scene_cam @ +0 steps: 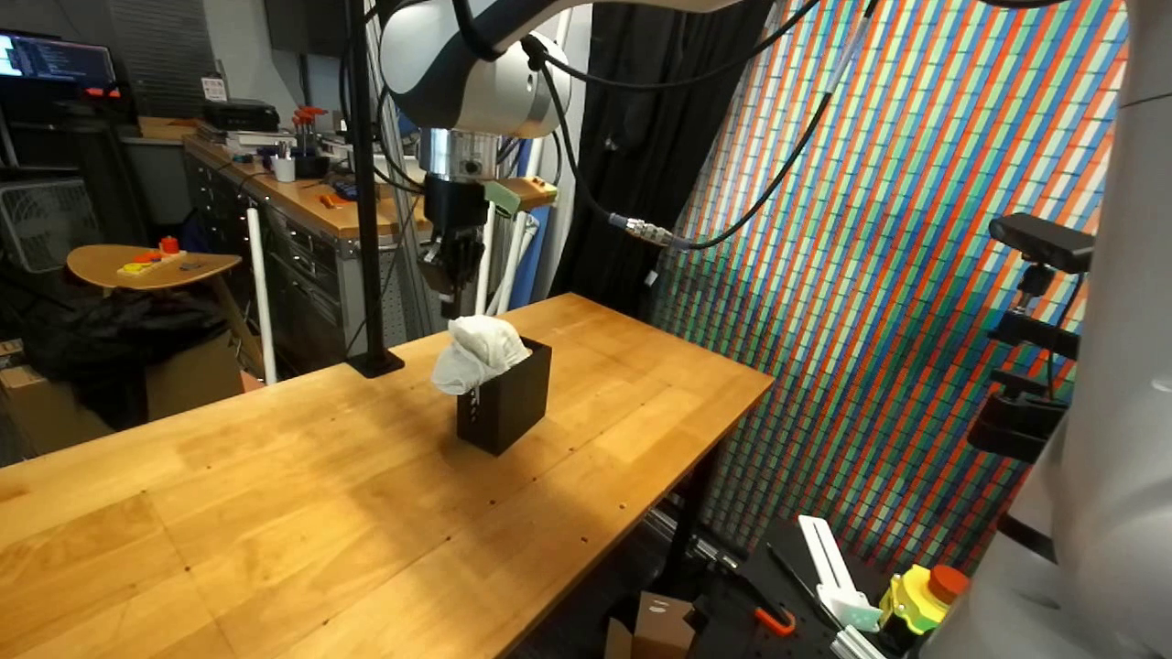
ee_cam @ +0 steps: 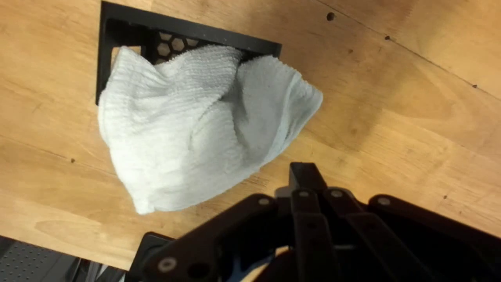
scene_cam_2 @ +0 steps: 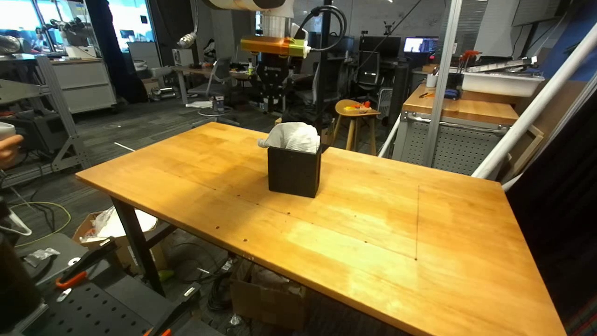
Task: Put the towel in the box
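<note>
The white towel is bunched up in the mouth of the black box. Part of its folds rises above the rim, and one side hangs out over the edge in the wrist view. Its lower part is hidden inside. In both exterior views the box stands upright on the wooden table, with the towel bulging from its top. My gripper has its fingertips together with nothing between them. It hangs above the towel, apart from it, pointing down in both exterior views.
The wooden table carries a black pole whose base sits at the table's edge near the box. A multicoloured panel stands beyond one table end. A wooden stool is on the floor past the table.
</note>
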`<action>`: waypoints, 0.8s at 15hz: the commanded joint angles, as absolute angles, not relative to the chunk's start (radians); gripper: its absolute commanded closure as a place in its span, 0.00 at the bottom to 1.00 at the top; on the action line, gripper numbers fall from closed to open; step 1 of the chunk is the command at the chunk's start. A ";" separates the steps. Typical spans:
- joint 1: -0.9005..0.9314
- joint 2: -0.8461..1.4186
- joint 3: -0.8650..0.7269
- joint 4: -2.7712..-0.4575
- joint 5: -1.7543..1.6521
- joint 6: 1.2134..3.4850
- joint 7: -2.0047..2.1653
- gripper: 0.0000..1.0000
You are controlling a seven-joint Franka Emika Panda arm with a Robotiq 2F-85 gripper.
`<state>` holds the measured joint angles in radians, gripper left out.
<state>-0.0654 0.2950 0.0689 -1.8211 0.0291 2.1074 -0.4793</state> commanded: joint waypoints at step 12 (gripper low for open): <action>-0.017 0.431 0.096 -1.665 -0.061 2.094 -0.604 1.00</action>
<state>-0.0128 0.3841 0.0923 -1.7312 -0.0369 2.1080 -0.5611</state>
